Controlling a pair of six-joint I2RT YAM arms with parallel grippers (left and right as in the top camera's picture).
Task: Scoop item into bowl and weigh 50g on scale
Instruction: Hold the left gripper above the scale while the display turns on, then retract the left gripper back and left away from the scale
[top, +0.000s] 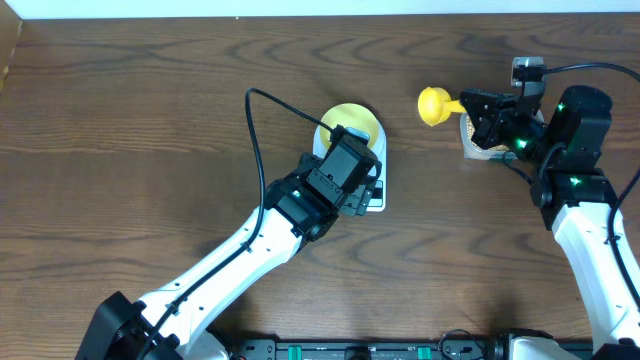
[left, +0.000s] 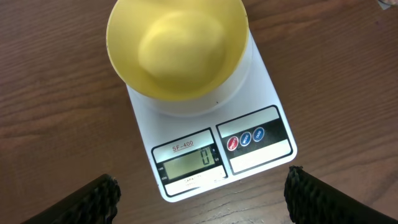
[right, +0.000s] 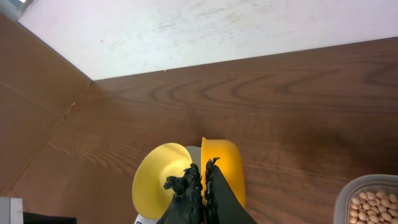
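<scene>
Scale (left: 211, 134): white, marked "SF-400" above the display, which reads "0"; three round buttons are set to the right. Bowl (left: 177, 46): pale yellow, seated on the platform, empty. Left gripper (left: 202, 193): held above the scale's near edge, fingers spread wide, nothing held. Right gripper (right: 202, 186): clamped on the yellow scoop (top: 435, 104), extended leftward. Beans (right: 373, 208): kept in a clear tub (right: 348, 193) at far right.

The left arm (top: 235, 262) was white with black joints, and a thin black cable (top: 258, 140) looped over it. The right arm (top: 590, 225) was white and black too, with small green lights (top: 520, 143).
</scene>
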